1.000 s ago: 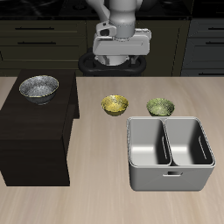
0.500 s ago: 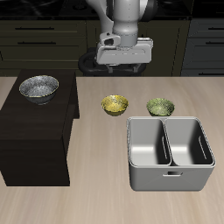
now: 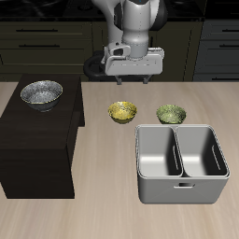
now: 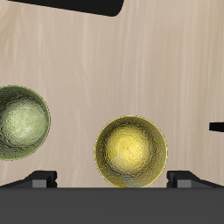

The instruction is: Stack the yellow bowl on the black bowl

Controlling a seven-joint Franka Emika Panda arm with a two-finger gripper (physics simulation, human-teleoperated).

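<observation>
Wrist view — yellow bowl (image 4: pixel 130 150) upright, round, mouth facing camera.

Yellow bowl (image 4: pixel 130 151) golden-mottled; black bowl (image 3: pixel 41 92) silvery-speckled w/ dark outside.

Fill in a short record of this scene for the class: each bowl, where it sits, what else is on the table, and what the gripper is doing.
yellow bowl: on the table, upright, empty, untouched
black bowl: on top of the dark cabinet, empty
green bowl: on the table beside the yellow bowl, apart from it
grey bin: two compartments, both empty, nearer the front edge
gripper: above the table behind the bowls, jaws open, holding nothing
stacking: not yet done
</observation>
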